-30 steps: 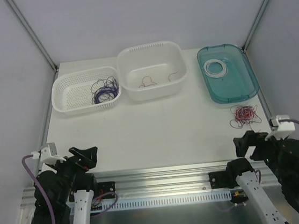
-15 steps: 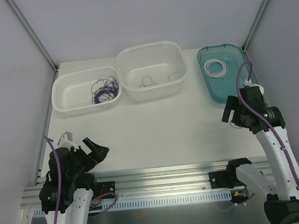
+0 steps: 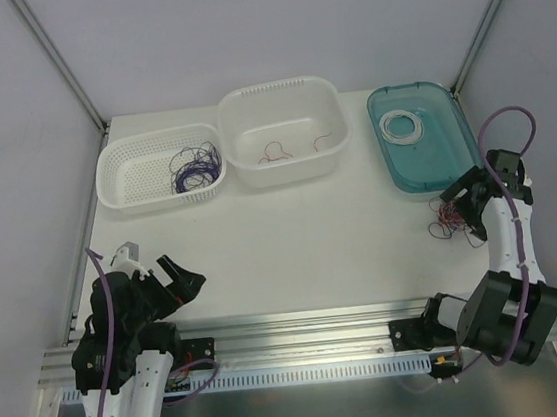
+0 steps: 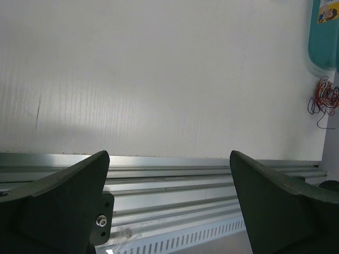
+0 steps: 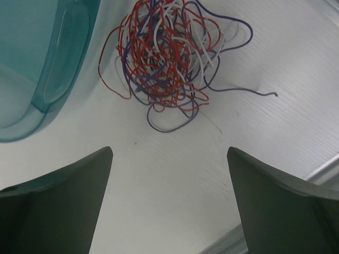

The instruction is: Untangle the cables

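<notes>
Dense red, purple and white cables (image 5: 167, 55), knotted ball

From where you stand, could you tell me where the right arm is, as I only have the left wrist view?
Observer: The right gripper hangs over the tangled bundle of cables beside the teal tray. Its fingers are open with nothing between them.
Operator: Thank you. Is anything sorted already?
Observer: Yes, purple wires lie in the left white basket at the far side of the table.
Operator: And what is inside the teal tray? I see only its corner.
Observer: A white coil lies in its far half.
</notes>
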